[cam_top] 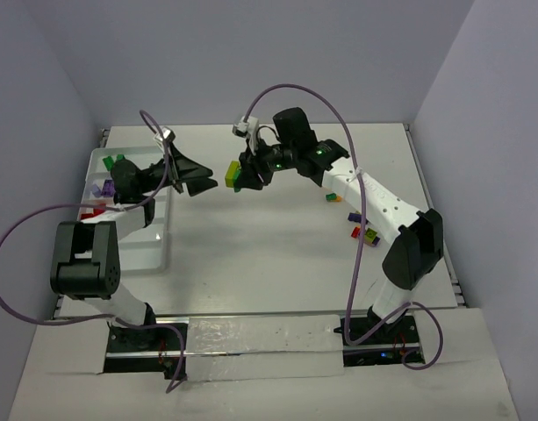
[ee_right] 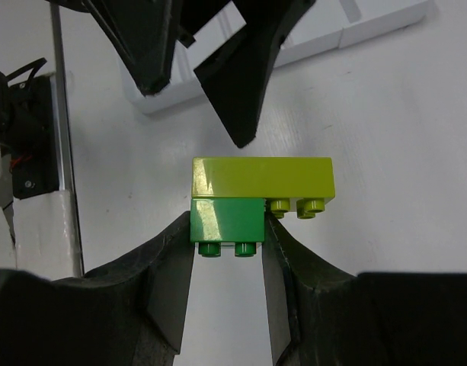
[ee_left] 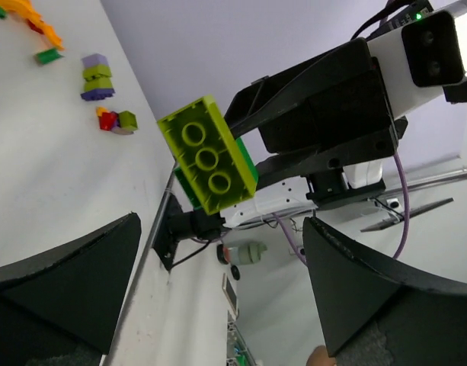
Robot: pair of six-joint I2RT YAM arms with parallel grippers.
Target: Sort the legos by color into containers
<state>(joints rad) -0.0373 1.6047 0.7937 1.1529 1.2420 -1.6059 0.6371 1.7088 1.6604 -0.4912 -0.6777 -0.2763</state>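
My right gripper (cam_top: 244, 178) (ee_right: 227, 255) is shut on a dark green brick (ee_right: 227, 219) with a longer lime green brick (ee_right: 261, 178) (cam_top: 232, 172) stuck on it, held above the table's middle. My left gripper (cam_top: 203, 182) (ee_left: 222, 286) is open and empty, just left of the pair and facing it; the lime brick (ee_left: 206, 156) shows between and beyond its fingers. The white tray (cam_top: 132, 250) lies at the left with dark green (cam_top: 119, 160), purple (cam_top: 102, 187) and red (cam_top: 91, 210) bricks in separate compartments.
Loose bricks lie on the table beside the right arm (cam_top: 332, 196) (cam_top: 370, 234), with purple, lime, red and orange ones in the left wrist view (ee_left: 96, 76) (ee_left: 115, 120). The tray's end (ee_right: 317, 38) shows behind the left gripper's fingers (ee_right: 233, 69).
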